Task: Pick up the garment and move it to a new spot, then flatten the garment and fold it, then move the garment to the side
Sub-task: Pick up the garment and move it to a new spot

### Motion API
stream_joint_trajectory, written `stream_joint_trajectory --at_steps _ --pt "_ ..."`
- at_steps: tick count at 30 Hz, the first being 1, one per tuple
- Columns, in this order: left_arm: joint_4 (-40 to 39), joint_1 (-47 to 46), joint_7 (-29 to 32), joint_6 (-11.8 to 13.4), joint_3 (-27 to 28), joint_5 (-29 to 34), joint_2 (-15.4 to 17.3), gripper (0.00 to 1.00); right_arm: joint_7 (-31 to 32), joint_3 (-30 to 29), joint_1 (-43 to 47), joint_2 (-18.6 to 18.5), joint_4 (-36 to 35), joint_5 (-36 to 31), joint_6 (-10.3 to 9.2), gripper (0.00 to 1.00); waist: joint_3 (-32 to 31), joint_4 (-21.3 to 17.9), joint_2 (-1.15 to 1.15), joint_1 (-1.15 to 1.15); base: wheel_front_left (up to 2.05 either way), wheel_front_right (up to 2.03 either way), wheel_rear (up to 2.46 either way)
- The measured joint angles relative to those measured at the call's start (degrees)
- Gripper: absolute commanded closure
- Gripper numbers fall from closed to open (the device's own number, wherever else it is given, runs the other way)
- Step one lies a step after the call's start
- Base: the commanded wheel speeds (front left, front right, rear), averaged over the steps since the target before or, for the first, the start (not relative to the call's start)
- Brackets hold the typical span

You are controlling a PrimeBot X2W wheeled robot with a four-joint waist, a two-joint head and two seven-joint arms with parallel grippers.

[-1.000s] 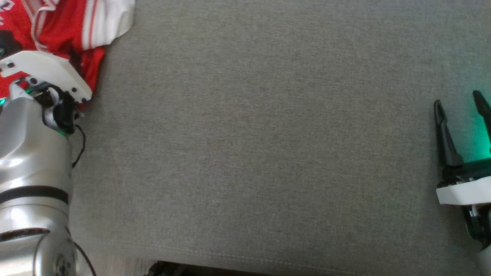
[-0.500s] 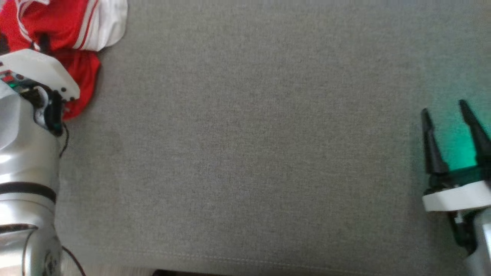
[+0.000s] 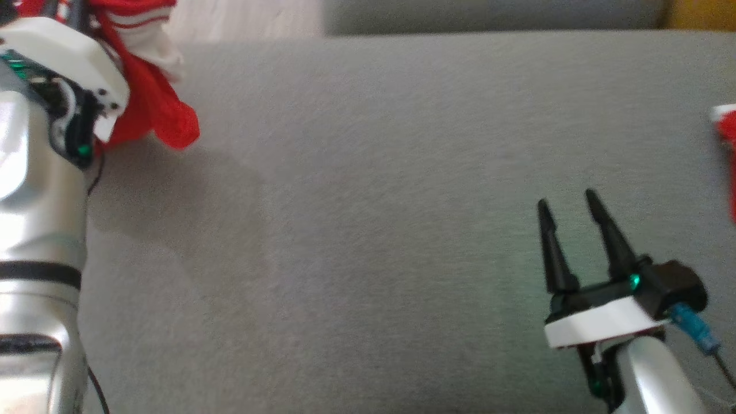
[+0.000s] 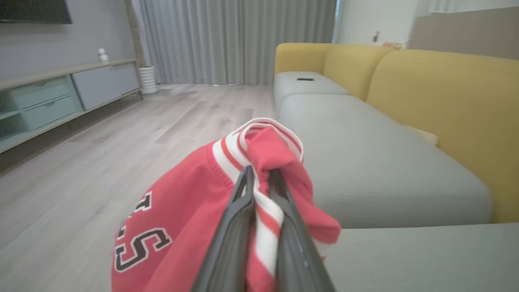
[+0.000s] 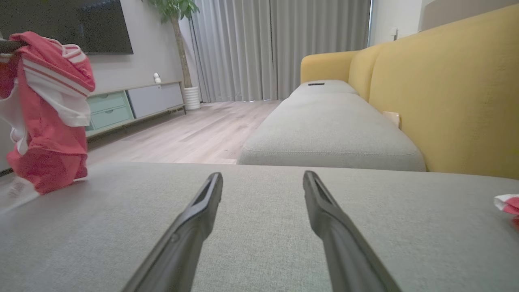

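The garment (image 4: pixel 182 211) is a red jersey with white striped trim and dark lettering. My left gripper (image 4: pixel 259 174) is shut on a striped edge of it, and the cloth hangs bunched from the fingers. In the head view the garment (image 3: pixel 155 115) dangles at the upper left behind my left arm's white wrist housing (image 3: pixel 57 52), casting a shadow on the grey cushion (image 3: pixel 368 230). The right wrist view has the garment (image 5: pixel 48 121) hanging at the far left, above the cushion's edge. My right gripper (image 3: pixel 568 202) (image 5: pixel 262 176) is open and empty, low over the cushion's right part.
A small red and white piece of cloth (image 3: pixel 725 123) (image 5: pixel 507 202) lies at the cushion's right edge. Beyond stand another grey seat (image 5: pixel 332 134) and a yellow sofa back (image 5: pixel 446 81). Wooden floor (image 4: pixel 121 121) and a low cabinet (image 4: pixel 61 93) lie to the left.
The left gripper has shut on the garment and raised it off the cushion, so it now hangs bunched. The head camera has tilted up and turned, shifting the whole picture.
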Motion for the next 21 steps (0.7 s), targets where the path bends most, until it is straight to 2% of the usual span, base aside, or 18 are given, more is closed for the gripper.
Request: stream_joint_trajectory --at_steps 3,11,16,21 --pt "-8.0 4.0 4.1 0.0 -5.3 -5.1 0.6 1.0 0.0 2.0 1.5 1.6 0.4 0.1 0.0 0.0 -4.2 -4.7 0.0 0.0 0.0 0.0 0.0" --pt "-23.3 13.3 11.5 0.0 -10.4 -13.0 1.3 1.0 0.0 4.1 1.7 3.0 0.3 2.5 0.0 0.0 -8.4 -16.0 0.0 0.0 0.0 0.0 0.0" --pt "-27.5 17.9 13.5 0.0 -13.4 -13.7 -1.5 1.0 0.0 5.3 1.6 3.2 0.3 2.8 0.0 0.0 -8.8 -21.7 0.0 0.0 0.0 0.0 0.0" --pt "-28.0 22.6 12.7 0.0 -17.7 -15.2 -4.8 1.0 0.0 6.2 0.4 3.3 -0.2 3.1 0.0 0.0 -6.7 -25.8 0.0 0.0 0.0 0.0 0.0"
